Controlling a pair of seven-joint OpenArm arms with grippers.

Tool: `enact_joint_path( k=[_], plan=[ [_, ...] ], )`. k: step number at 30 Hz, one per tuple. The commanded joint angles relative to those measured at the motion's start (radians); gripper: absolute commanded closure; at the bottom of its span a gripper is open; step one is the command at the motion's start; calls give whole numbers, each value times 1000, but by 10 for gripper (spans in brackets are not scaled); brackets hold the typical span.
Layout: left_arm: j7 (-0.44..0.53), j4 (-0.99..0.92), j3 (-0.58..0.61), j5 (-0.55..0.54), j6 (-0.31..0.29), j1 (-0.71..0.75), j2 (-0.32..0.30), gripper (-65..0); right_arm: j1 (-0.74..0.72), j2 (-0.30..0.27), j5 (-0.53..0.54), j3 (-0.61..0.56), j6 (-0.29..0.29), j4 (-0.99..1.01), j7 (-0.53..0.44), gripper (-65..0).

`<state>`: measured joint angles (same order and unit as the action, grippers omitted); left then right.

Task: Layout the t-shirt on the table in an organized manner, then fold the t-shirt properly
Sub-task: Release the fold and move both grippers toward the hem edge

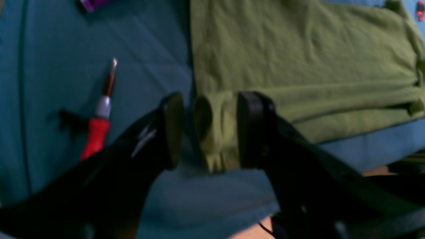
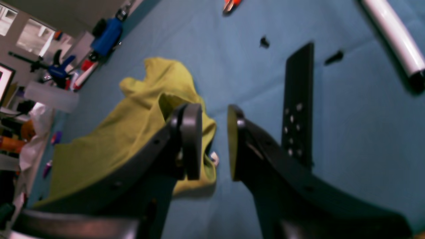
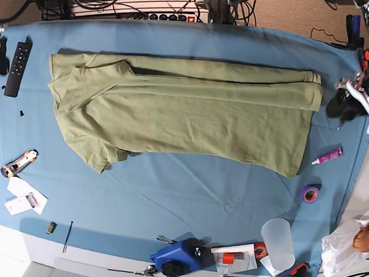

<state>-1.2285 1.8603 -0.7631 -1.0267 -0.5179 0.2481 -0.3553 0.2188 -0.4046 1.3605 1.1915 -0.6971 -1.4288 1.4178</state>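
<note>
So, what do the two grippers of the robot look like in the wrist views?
Both are black. The left gripper has two broad arms ending in flat oval pads, with a faint white marking on one arm. The right gripper has rounded disc-like pads and small holes along its arms.

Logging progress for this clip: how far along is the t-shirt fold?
Done: the t-shirt lies spread lengthwise on the table, its far long edge already folded over as a band.

In hand: nothing. The left end effector is part open in the air to the right of the shirt, and the right end effector is part open high above the table's left edge.

Left: the near sleeve still sticks out; the other long fold and the crosswise folds remain.
</note>
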Motion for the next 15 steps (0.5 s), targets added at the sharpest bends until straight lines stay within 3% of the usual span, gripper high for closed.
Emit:
enact_joint_path(
  k=[1, 5, 9, 12, 15],
  plan=[
    [29, 16, 10, -5, -4, -16, -19, -275, -31, -39, 33, -2, -1, -18, -21, -146],
    [61, 16, 29, 34, -3, -50, -19, -275, -148, -77, -57, -81, -1, -18, -21, -145],
    [63, 16, 29, 40, -3, -69, -19, -275, -245, -119, -233, -280, -1, -17, -21, -145],
    [63, 16, 29, 40, -4, -68, -19, -275, -319, -140, -387, -447, -1, -17, -175, -145],
    [63, 16, 29, 40, -4, -68, -19, -275, -414, -141, -537, -599, -1, -15, -262, -145]
  ],
)
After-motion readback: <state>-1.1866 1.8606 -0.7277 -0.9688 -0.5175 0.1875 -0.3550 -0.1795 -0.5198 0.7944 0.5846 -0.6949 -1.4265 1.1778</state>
